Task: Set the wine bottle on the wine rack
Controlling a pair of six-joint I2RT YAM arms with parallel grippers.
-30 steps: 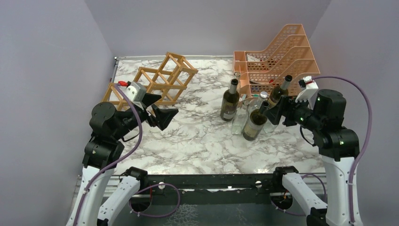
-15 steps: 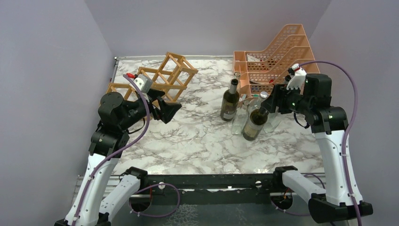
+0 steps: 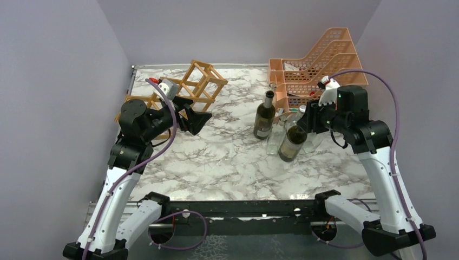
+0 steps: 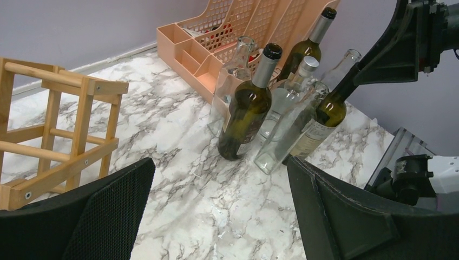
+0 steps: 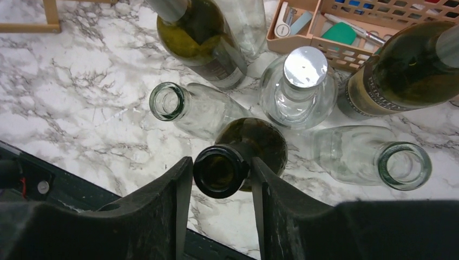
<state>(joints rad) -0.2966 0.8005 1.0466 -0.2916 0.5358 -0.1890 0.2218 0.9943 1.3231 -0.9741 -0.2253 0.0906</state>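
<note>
Right gripper (image 5: 221, 161) has its jaws either side of the neck of the open-mouthed dark green wine bottle (image 5: 262, 142), right at the lip; the pads look to be at or almost at the glass, but a firm clamp or not, cannot tell. The bottle is in the cluster on the right of the marble table (image 3: 216, 157), base down, upright. It is well apart from the wooden wine rack (image 4: 65, 78) at far left. Left gripper (image 4: 219, 162) is spread wide, holding nothing, hovering just in front of the rack. Main risk is a slip: the hold is high on a smooth neck with the heavy body below, so the bottle could swing or drop on lift. Crowding is next. The clear open bottle (image 5: 197, 111) and the silver-capped clear bottle (image 5: 306, 67) sit just beside it, maybe touching, so a tilted pull could topple them. Whether it holds liquid is not visible; with no cap, turning it flat for a rack cell could spill. The left arm may block the approach, and the light rack may slide if pushed.
</note>
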